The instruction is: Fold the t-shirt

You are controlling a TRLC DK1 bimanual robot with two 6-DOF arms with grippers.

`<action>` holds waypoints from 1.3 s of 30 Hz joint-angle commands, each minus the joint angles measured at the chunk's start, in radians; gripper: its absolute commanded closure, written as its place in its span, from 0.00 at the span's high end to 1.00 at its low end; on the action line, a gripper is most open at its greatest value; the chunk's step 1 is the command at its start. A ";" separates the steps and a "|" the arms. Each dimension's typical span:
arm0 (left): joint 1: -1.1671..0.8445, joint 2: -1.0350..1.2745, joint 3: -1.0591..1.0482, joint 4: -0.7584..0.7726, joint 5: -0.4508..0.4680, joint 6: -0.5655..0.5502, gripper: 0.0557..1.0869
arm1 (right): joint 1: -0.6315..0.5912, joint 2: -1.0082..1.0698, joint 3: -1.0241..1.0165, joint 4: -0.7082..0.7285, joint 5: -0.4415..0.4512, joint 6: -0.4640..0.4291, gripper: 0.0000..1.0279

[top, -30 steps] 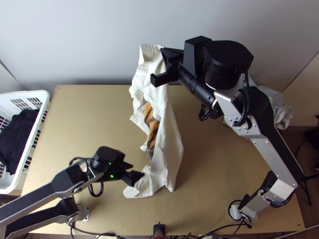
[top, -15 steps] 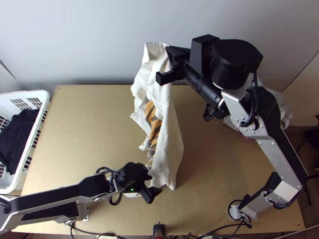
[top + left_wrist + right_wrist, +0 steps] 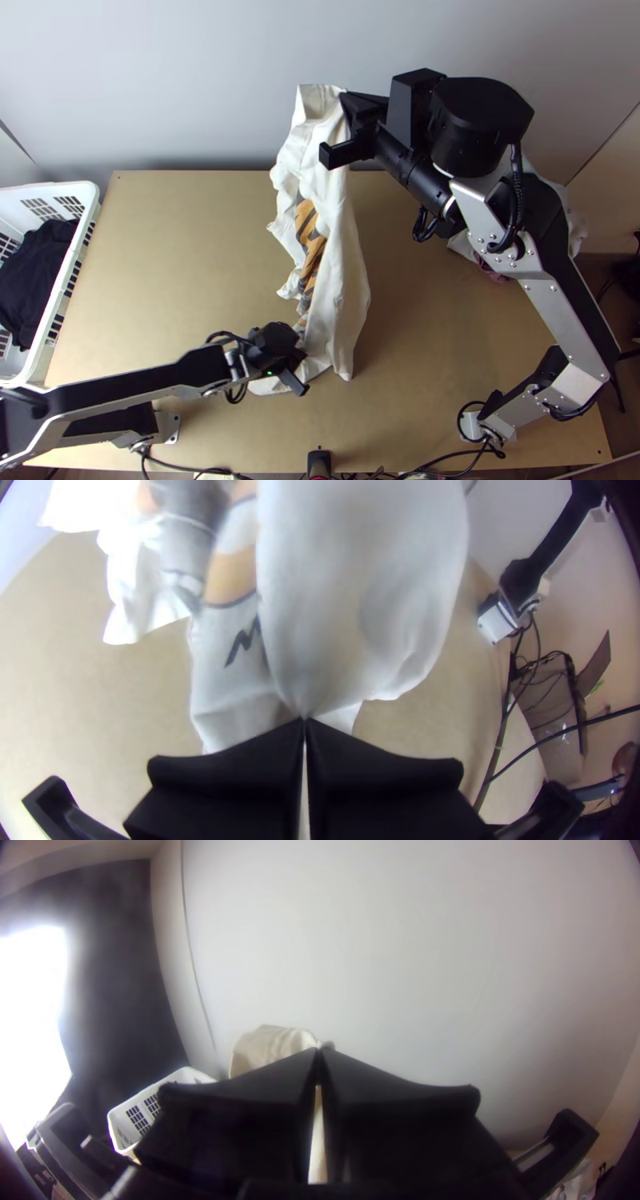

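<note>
best draw the white t-shirt (image 3: 342, 276) taut along its far-to-near length over the table (image 3: 176, 256), pinched far by the right gripper (image 3: 319, 1051), near by the left gripper (image 3: 305, 721)

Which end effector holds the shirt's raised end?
The right end effector, high up; the left end effector is low, near the table, at the shirt's bottom end.

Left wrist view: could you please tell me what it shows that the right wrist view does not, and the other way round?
Left wrist view: the t-shirt's orange-and-grey print and dark zigzag mark, and the right arm's base.
Right wrist view: the white basket.
Both: white cloth at closed fingers, the left gripper's and the right gripper's.
</note>
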 commanded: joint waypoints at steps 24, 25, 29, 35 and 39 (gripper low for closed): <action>1.344 0.031 0.252 -0.257 0.825 0.101 0.04 | -0.114 -0.019 -0.007 0.017 -0.002 0.005 0.03; 1.351 0.059 0.253 -0.228 0.823 0.106 0.04 | -0.117 -0.018 -0.007 0.017 -0.002 0.005 0.03; 1.376 0.175 0.273 -0.171 0.825 0.056 0.04 | -0.124 -0.016 -0.016 0.016 -0.002 0.005 0.03; 1.340 0.235 0.275 -0.327 0.851 0.099 0.85 | -0.123 -0.015 -0.041 0.013 -0.002 0.010 0.03; 1.334 0.168 0.267 -0.409 0.880 0.150 0.94 | -0.118 -0.002 -0.043 0.008 -0.002 0.018 0.03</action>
